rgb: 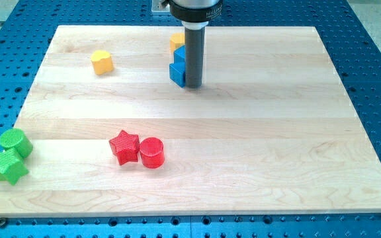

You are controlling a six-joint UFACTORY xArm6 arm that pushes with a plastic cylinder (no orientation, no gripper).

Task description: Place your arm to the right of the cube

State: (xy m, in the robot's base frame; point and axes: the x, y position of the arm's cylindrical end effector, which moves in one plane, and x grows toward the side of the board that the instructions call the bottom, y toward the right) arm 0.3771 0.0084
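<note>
Blue is the colour to watch: the blue block [177, 68] sits near the top middle of the tabletop [256, 132], and the dark rod stands right against its right-hand side as the view shows it. My tip [193, 86] rests on the wood just beside the block's lower right corner, touching it or nearly so. The rod hides part of the block, so I would guess it is the cube the task means, though its upper part looks stepped and I cannot be sure of the shape.

Judged from here, the step is nearly done. To finish well, the tip should settle on the right of the block without nudging it leftward; a small move away to the right would keep a clean gap.

Just behind the blue block, a yellow block [176, 41] peeks out. Further left lies a yellow heart [101, 62]. Well below, a red star [124, 146] touches a red cylinder [151, 152]. At the left edge sit a green cylinder [15, 142] and green star [8, 166].

No containers are on the board. No jaws exist here, only the rod.
</note>
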